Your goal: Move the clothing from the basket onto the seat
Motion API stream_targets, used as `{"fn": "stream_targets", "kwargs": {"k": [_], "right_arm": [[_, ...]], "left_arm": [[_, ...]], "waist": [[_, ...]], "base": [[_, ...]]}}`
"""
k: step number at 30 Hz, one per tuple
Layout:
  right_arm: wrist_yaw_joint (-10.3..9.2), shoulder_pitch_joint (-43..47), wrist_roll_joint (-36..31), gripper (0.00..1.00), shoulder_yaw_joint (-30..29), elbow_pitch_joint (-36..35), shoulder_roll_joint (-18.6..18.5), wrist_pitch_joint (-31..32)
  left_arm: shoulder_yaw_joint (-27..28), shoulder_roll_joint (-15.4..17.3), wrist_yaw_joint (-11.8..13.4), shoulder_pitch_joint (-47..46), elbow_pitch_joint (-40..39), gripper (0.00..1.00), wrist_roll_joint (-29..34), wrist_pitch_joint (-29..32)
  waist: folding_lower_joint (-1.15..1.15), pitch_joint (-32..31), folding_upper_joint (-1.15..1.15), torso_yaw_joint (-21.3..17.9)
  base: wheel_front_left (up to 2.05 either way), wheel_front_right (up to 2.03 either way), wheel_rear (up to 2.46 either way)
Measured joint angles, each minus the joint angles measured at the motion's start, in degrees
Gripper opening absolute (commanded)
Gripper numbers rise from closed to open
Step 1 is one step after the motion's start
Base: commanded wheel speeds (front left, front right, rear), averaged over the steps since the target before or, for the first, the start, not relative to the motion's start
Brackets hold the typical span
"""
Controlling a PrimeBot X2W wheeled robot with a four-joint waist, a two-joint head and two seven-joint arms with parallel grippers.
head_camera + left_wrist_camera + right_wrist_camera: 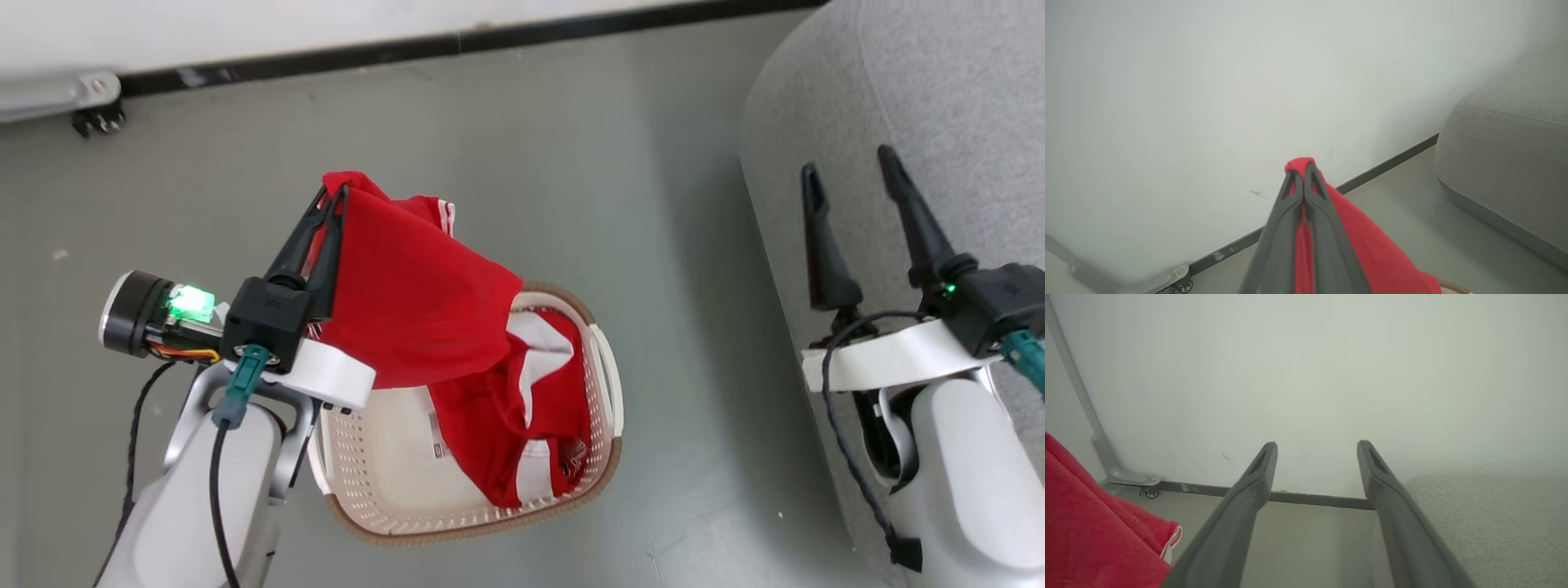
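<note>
**Left tool holds red clothing over the basket; right tool free by the seat**

Head view: the left tool [333, 194] is clamped on a fold of the red clothing [408, 302], held up above the basket [611, 384]. The cloth hangs from the tips down into the basket. More red and white fabric lies bunched against the basket's right-hand wall. The basket stands on the grey floor [506, 122], near the seat [898, 98] but apart from it. The right tool [847, 160] has its fingers apart and holds nothing, at the seat's edge.

Left wrist view: the fingers are pressed together, with a red bunch poking past the tips. A stitched seam runs along the seat's side. A sliver of brown basket rim sits at the bottom edge.

Right wrist view: there is a plain gap between the fingers. The garment's white-striped hem is at lower left and the seat's top surface at lower right. A small castor [1152, 493] stands at the foot of the wall.
</note>
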Motion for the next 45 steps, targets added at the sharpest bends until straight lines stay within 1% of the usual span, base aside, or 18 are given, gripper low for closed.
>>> {"fn": "stream_targets", "kwargs": {"k": [2,3,8,13,18,26,36,39,40,45], "right_arm": [[0.01,0.5,0.0,1.0,1.0,0.6,-0.5,0.0],[0.01,1.0,-0.4,1.0,2.3,1.2,-1.5,0.0],[0.01,1.7,-0.7,1.0,5.0,2.6,-3.4,0.0],[0.01,2.7,-1.1,1.0,8.0,4.2,-4.2,0.0],[0.01,3.7,-0.5,1.0,11.6,5.4,-5.3,0.0],[0.01,4.7,1.4,1.0,18.8,7.2,-7.2,0.9],[0.01,4.8,6.5,1.0,31.5,7.9,-10.5,4.8],[0.01,4.7,8.6,1.0,35.2,7.7,-11.5,6.0],[0.01,4.4,10.1,1.0,37.7,7.5,-12.1,6.9],[0.01,2.6,14.3,1.0,42.4,6.0,-13.6,8.3]], "left_arm": [[-0.1,0.7,-0.5,0.1,-0.3,0.0,0.0,0.0],[-0.1,1.2,-0.7,0.1,-0.5,0.0,0.0,0.0],[-0.2,2.1,-1.3,0.2,-1.7,0.0,0.0,0.0],[-0.8,2.4,-2.0,0.2,-2.4,0.0,0.0,0.0],[-2.1,2.7,-3.9,0.2,-3.0,0.0,0.0,0.0],[-3.7,2.9,-5.8,0.2,-3.7,0.0,0.1,0.0],[-6.3,2.6,-8.5,-0.9,-6.2,0.0,0.2,0.0],[-7.0,2.4,-8.9,-1.4,-6.8,0.0,0.2,-0.2],[-7.3,2.3,-9.0,-1.7,-7.3,0.0,0.2,-0.2],[-7.9,2.3,-9.5,-1.8,-7.9,0.0,0.2,-0.2]], "waist": [[0.0,-1.3,0.0,0.2],[0.0,-2.6,0.0,0.4],[0.0,-5.8,0.0,1.0],[0.0,-8.9,0.0,1.5],[0.0,-11.8,0.0,1.9],[0.0,-15.9,0.0,2.4],[0.0,-19.9,0.0,2.7],[0.0,-20.9,0.0,2.7],[0.0,-21.4,0.0,2.7],[0.0,-22.5,0.0,2.6]], "base": [[0.0,0.0,0.0],[0.0,0.0,0.0],[0.0,0.0,0.0],[0.0,0.0,0.0],[0.0,0.0,0.0],[0.0,0.0,0.0],[0.0,0.0,0.0],[0.0,0.0,0.0],[0.0,0.0,0.0],[0.0,0.0,0.0]]}}
